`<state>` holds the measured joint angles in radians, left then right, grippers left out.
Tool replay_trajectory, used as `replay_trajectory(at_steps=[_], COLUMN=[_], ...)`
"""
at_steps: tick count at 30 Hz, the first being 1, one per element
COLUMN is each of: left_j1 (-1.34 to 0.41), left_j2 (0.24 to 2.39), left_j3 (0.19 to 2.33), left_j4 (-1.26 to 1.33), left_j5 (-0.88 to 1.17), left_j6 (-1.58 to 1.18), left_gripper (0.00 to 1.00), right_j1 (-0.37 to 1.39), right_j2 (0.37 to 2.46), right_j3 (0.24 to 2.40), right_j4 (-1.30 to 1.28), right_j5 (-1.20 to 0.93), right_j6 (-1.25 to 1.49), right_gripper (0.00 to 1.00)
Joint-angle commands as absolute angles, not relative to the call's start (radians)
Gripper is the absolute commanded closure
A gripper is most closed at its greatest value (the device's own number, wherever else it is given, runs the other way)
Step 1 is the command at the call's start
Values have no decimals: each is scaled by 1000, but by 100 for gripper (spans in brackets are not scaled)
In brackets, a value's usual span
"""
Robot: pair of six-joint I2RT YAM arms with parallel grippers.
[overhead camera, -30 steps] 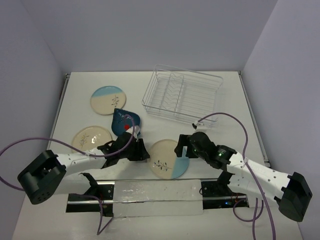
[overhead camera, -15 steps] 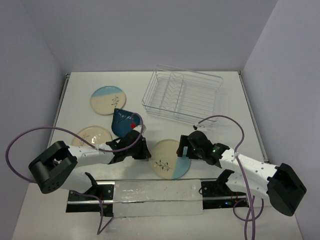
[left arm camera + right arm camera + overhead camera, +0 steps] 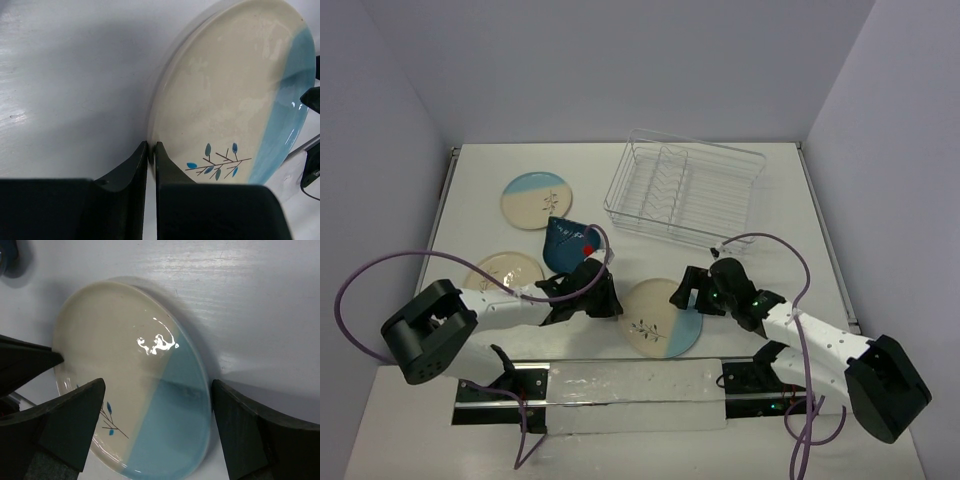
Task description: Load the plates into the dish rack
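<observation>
The left gripper (image 3: 151, 146) is pressing its black fingers nearly together at the rim of the round cream-and-light-blue ceramic plate (image 3: 660, 318), which is lying on the white table (image 3: 520, 400). The right gripper (image 3: 158, 385) is hanging spread wide over its blue side. The silvery wire dish rack (image 3: 660, 228) is sitting well apart.

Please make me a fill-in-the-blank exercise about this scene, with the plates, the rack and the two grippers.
All ___ plates are outside the dish rack. The near plate is half cream, half light ___. The right gripper stands ___ around that plate's edge. The left gripper is ___ at its opposite rim.
Missing words: three, blue, open, shut.
</observation>
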<state>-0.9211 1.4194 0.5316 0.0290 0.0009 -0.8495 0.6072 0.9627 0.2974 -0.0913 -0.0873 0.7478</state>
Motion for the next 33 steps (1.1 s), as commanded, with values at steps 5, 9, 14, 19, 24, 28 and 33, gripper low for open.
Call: replay_trajectory(at_steps=[5,9,14,19,24,28,33], left_j1=[-936,-939,-942,-942,-942,-942,-942], left_j2=[1530,1550,1525,1495,1463,1433,1405], left_j3=[500,486,457,451,442,435,425], left_j4=[123,169,209,204,199,184,179], left_j5=[33,52,54,38,25,5,6], left_j6=[-901,-933,-968,-982,-999,-1011,-1022], left_gripper=[100,100,100,100,100,100,100], right_j1=[617,612,606,600,597,590,579], right_j2=[873,844,827,785,736,733,730], right_j3=[289,319,337,354,374,377,384], right_j4=[31,34,35,34,34,35,48], right_j5=[-410,-452,-469,-477,-492,-486,-487], right_j6=[765,782,814,837,854,872,895], right_gripper=[17,19,26,28,28,31,33])
